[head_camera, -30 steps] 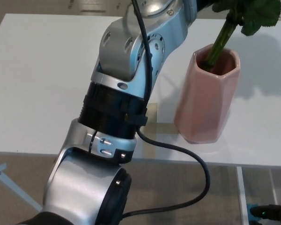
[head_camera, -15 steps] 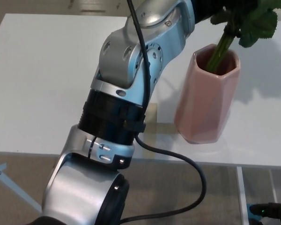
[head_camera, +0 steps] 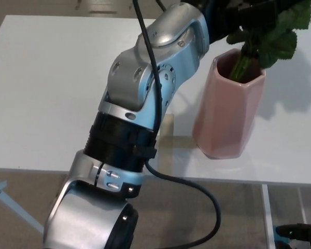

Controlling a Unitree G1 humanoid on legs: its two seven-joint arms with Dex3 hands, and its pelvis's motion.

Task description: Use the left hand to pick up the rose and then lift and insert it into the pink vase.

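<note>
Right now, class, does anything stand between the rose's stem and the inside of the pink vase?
Nothing visible does. The rose stem already passes through the open mouth of the pink vase, with the leaves just above the rim. The left hand holds it from the side, at the picture's top edge.

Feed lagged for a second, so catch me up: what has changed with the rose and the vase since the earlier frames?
The left robot hand has come lower over the pink vase, pushing the rose stem deeper; its leaves now sit just above the rim. The hand still seems to hold the stem. The vase and white table stayed put.
</note>
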